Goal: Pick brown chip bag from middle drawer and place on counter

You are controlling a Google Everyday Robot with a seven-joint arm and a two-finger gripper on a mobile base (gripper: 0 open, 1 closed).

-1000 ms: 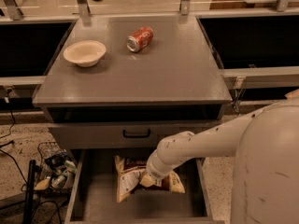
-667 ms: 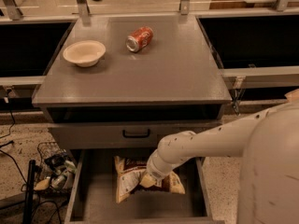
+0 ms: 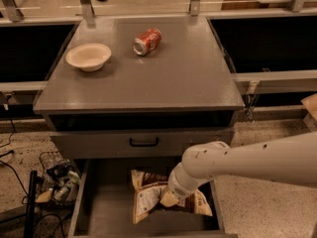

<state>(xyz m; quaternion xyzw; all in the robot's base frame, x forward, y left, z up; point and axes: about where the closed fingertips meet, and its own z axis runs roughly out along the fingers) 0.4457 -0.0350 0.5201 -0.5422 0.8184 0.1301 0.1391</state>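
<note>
Counter (image 3: 168,78) holds bowl (image 3: 88,56), soda can (image 3: 147,41); pincer (image 3: 169,198) on brown chip bag (image 3: 145,201), grip unclear.

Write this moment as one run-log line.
stage: pick | gripper: at crinkly brown chip bag in open grey metal drawer | bag: not yet on matte-grey counter | also there: cream bowl, orange-red soda can

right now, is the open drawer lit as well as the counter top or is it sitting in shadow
Camera view: the counter is evenly, warmly lit with no strong glare. The middle drawer is dimmer, darkest along its back under the closed drawer front. The brown chip bag shows plainly through its light label, and the gripper is down on the bag at the end of the pale arm.
</note>
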